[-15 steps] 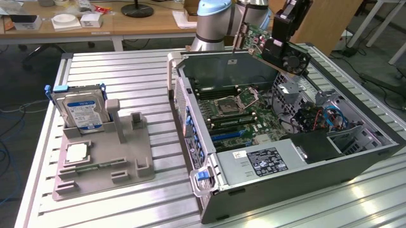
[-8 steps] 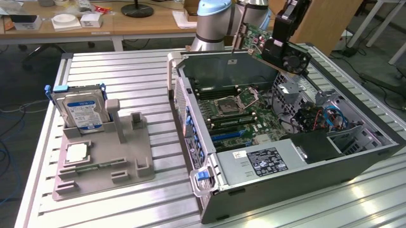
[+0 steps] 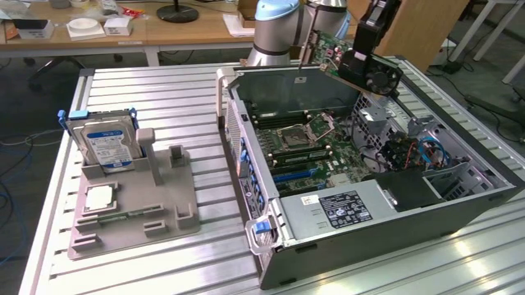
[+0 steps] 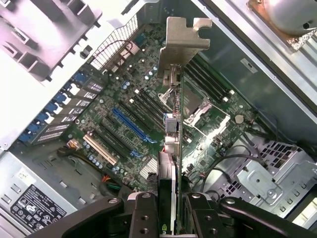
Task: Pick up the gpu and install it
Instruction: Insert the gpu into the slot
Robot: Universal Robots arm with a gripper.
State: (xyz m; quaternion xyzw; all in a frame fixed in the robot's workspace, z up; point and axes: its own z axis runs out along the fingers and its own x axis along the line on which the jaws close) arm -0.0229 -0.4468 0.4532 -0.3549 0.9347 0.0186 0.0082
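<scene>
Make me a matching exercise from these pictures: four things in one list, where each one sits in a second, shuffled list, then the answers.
Things
1. thin green-and-black gpu card with silvery bracket
2. boxy silver hard drive with blue-white label
3. silver-grey power supply box with black label
4. long blue slot

Places
A. upright in the grey plastic holder tray
B. on the green motherboard
C. clamped in the black gripper, above the open grey computer case
D. inside the case, at the end nearest the exterior camera

Pairs: 1-C, 2-A, 3-D, 4-B
</scene>
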